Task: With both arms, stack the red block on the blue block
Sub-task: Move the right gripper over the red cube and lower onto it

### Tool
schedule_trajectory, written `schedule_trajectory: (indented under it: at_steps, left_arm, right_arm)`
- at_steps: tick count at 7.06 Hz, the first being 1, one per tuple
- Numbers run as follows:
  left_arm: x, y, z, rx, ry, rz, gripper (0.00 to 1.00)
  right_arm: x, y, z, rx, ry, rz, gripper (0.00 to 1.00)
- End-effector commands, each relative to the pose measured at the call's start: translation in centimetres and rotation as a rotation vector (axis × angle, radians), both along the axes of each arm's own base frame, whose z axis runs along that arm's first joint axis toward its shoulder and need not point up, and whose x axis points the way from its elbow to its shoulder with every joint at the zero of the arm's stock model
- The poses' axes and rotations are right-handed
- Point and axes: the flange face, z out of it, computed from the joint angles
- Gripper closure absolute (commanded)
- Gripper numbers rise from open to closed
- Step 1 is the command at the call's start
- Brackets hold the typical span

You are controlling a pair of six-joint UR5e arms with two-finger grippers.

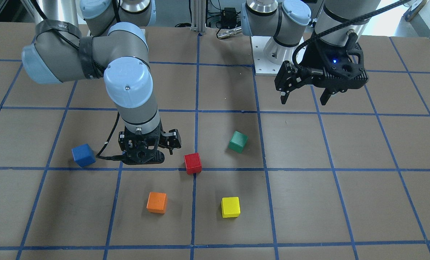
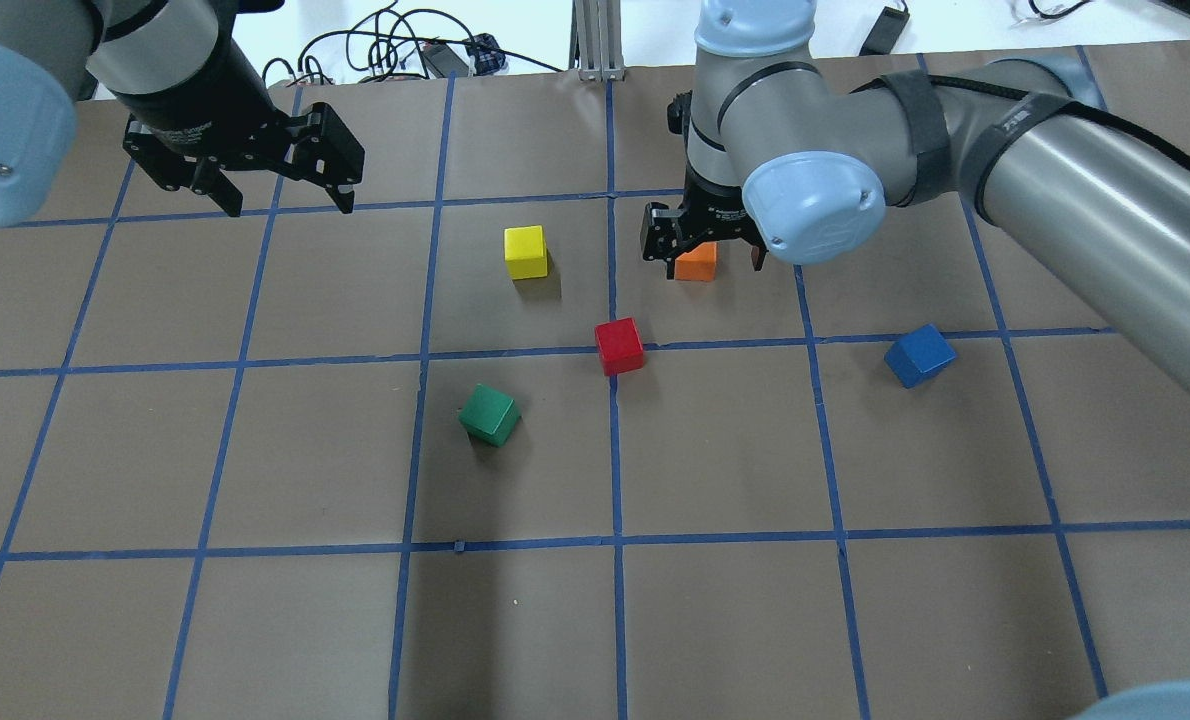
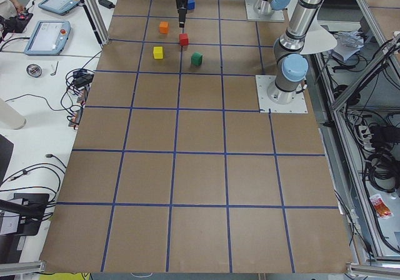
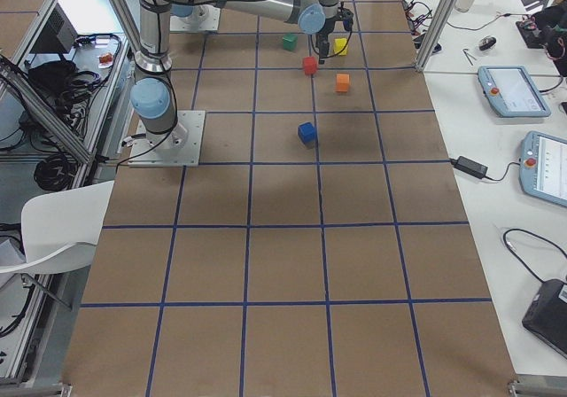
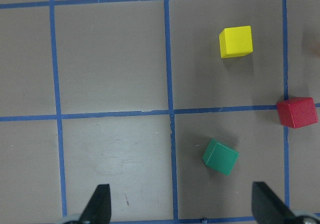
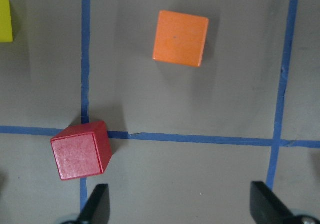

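In the front-facing view the red block (image 1: 193, 163) sits on a line crossing at the centre, and the blue block (image 1: 83, 155) at middle left. The right gripper (image 2: 702, 252) hangs between them, its jaws spread and empty (an orange cube (image 6: 180, 38) shows in its camera). The left gripper (image 1: 303, 99), at upper right, is also spread and empty.

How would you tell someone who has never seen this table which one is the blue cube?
Seen from behind the robot, the brown table is ruled into squares by blue tape, with five small cubes on it. The blue block lies farthest right, alone in its square. It is the only blue cube, apart from the red block and the others.
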Motion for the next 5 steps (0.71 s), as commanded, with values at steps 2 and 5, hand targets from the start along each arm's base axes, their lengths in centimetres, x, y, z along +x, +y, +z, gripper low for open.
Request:
schedule_trajectory:
  at_steps: [2, 5]
  left_arm:
    - [0.0, 0.3, 0.0, 0.018, 0.003, 0.029, 0.0]
    - [0.0, 0.5, 0.1, 0.017, 0.006, 0.038, 0.0]
  right_arm:
    - [4.2, -0.1, -4.7, 0.009, -0.005, 0.02, 0.0]
    - [6.6, -0.7, -8.6, 0.007, -0.076, 0.034, 0.0]
